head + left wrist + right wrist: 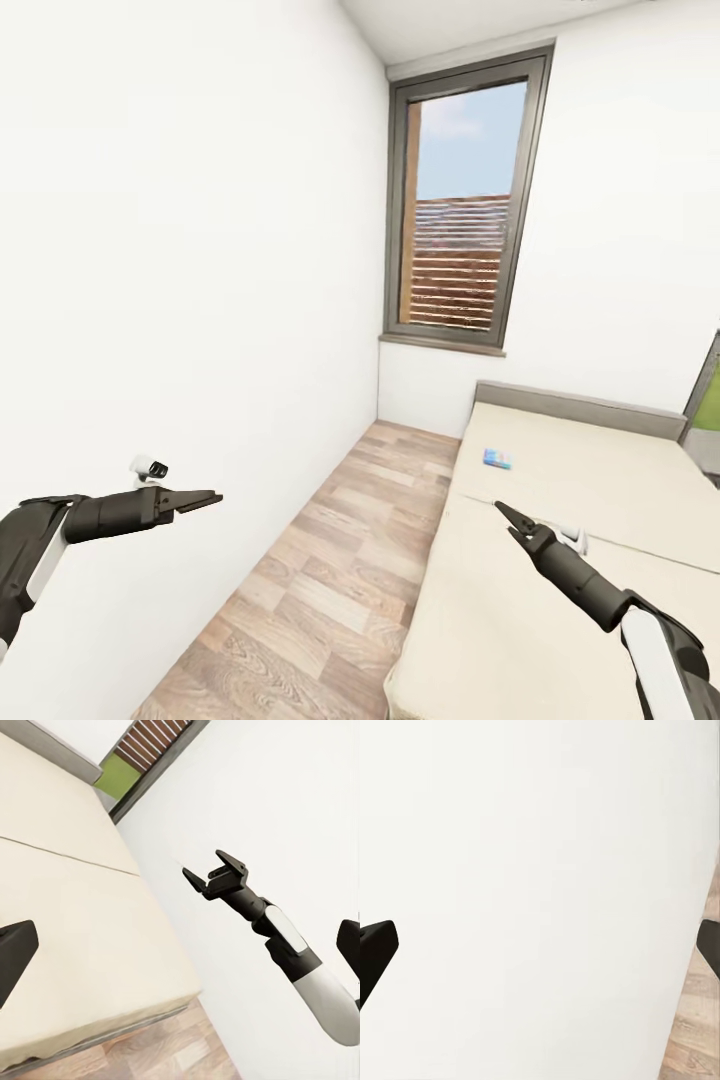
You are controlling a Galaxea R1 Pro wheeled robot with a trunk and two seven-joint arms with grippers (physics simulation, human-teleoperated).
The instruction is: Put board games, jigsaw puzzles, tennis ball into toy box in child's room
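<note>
Head view: small blue board game [497, 459] on bed [560, 560], beyond right tool [508, 518], apart; both tools apparently spread, empty.

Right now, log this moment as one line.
left gripper: open, empty | right gripper: open, empty | small blue board game: on beige bed

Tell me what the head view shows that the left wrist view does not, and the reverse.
Head view adds: the small blue board game, lying on the bed. Left wrist view adds: the grey bed frame under the mattress's foot edge. Shared: the bed, the window, the plank floor and the right gripper, its jaws open.
</note>
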